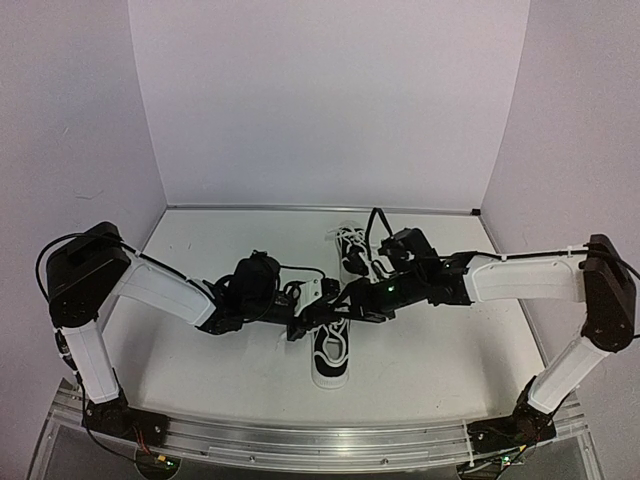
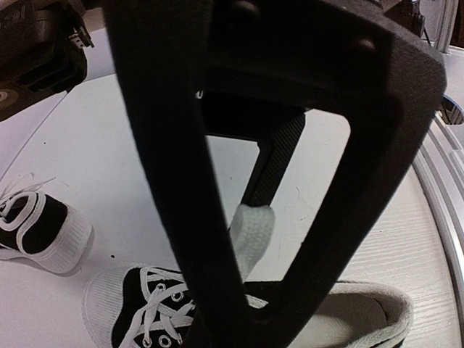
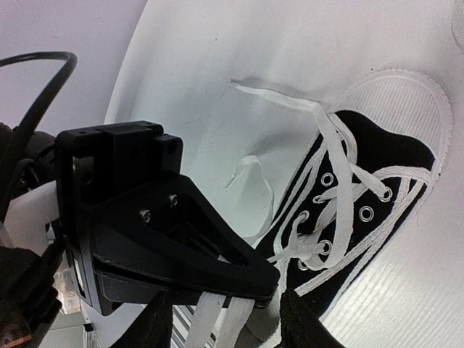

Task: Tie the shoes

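Above the near shoe (image 1: 332,358) at the middle of the bench (image 1: 200,365), our left pincer (image 1: 299,327) was pinching a white lace (image 2: 254,226), and since we could not tell whether the right pincer (image 1: 345,300) gripped, we judged that keeping the lace taut mattered most.

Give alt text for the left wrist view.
The black left gripper is shut on a flat white lace above a black canvas sneaker with a white rubber toe cap. A second sneaker sits at the frame's left on the white table.
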Controlling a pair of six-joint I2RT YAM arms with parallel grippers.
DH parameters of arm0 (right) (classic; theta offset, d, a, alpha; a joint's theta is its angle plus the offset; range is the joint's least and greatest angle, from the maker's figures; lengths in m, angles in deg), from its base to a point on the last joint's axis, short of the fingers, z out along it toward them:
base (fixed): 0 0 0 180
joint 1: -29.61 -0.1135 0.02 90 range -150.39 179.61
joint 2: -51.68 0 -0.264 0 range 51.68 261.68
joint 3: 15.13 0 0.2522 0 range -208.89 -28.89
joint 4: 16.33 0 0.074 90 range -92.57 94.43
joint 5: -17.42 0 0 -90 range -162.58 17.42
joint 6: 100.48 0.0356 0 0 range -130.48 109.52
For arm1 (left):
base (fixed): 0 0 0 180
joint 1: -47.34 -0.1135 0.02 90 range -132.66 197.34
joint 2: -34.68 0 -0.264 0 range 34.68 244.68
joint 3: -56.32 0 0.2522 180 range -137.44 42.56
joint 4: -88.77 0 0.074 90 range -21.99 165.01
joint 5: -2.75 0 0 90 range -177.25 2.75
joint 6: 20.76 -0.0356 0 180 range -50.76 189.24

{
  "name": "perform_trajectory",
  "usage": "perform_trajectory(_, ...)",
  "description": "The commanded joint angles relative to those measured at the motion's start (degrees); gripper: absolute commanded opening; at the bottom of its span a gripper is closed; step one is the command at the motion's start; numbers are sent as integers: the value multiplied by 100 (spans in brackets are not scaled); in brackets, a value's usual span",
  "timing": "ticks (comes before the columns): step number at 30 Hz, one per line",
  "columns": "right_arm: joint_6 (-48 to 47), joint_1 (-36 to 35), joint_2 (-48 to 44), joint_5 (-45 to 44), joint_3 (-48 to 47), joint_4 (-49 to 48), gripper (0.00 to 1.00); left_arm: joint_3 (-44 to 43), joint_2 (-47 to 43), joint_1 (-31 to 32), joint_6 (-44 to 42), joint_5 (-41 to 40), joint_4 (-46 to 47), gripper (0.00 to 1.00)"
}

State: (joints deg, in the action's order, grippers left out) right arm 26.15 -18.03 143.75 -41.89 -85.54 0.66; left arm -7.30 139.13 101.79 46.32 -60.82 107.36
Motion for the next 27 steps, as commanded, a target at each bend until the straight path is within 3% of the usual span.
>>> perform_trajectory(1,26,-36,162,-48,-179,-157,40,-268,72,40,-29,100,-7,0)
perform_trajectory(7,62,-41,169,-121,-148,-152,8,-304,62,43,-56,74,-118,1)
perform_trajectory(9,61,-37,150,-128,-129,-153,0,-321,-21,40,-39,34,-317,8)
perform_trajectory(12,59,-39,84,-159,-78,-154,0,-473,-311,-45,-206,-93,-1354,28)
perform_trajectory(16,56,-39,0,-170,-32,-140,0,-506,-981,-742,-81,26,-2590,43)
perform_trajectory(20,46,-40,3,-172,-26,-140,0,-573,-1290,-1212,-327,-479,-3497,47)
perform_trajectory(27,63,-42,-12,-167,-15,-139,0,-1266,-400,-1459,-606,-814,-4745,46)
